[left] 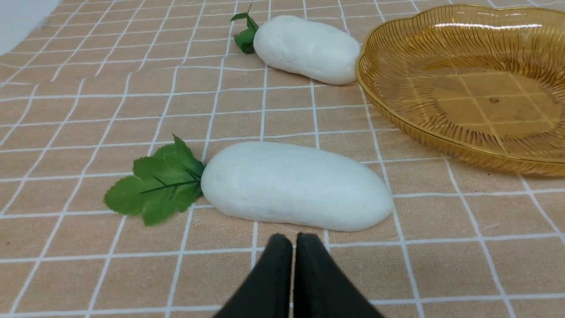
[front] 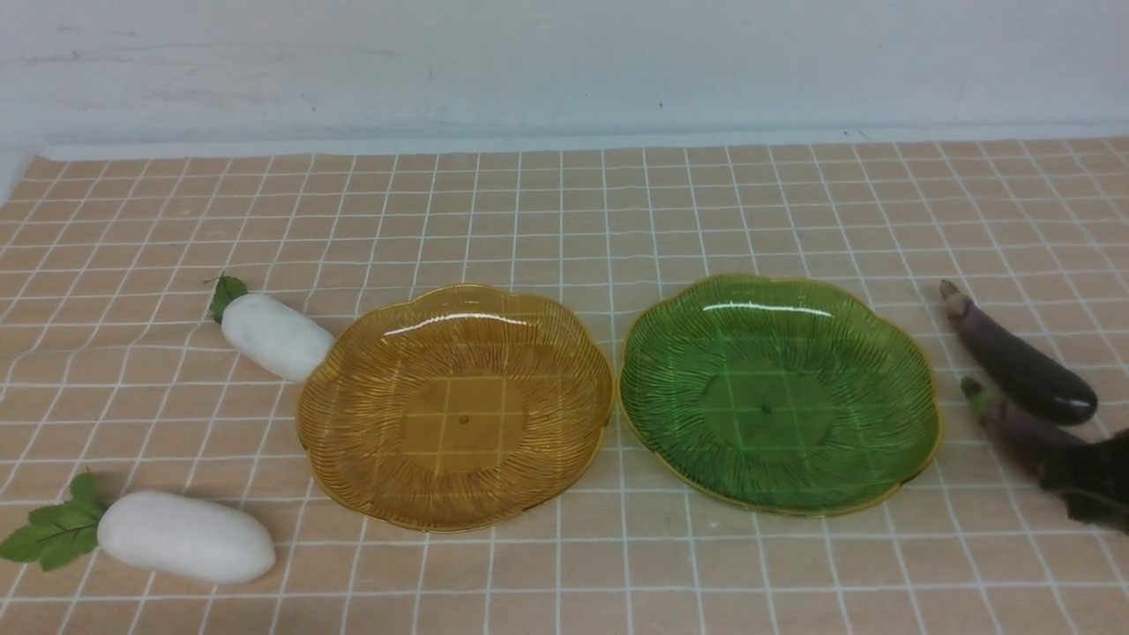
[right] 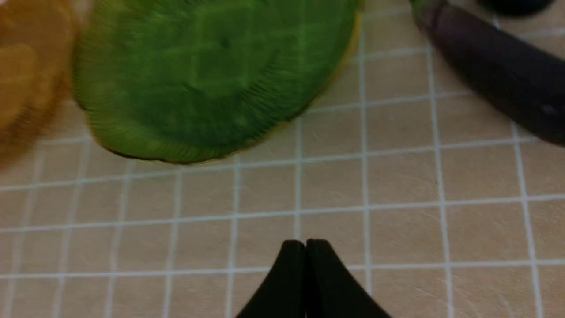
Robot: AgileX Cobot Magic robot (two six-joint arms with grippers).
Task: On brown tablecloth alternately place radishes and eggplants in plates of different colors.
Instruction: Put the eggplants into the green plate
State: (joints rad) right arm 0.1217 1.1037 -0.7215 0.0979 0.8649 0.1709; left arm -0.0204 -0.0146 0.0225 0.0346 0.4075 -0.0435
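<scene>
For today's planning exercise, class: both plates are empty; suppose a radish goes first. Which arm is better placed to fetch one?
Left. The nearer radish lies just ahead of the shut left end effector; the other radish is also on the robot's left.

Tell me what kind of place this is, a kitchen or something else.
Probably a staged tabletop test setup, not a kitchen: a gridded brown tablecloth against a bare white wall, with toy-looking radishes and eggplants laid beside an empty amber plate and green plate.
</scene>
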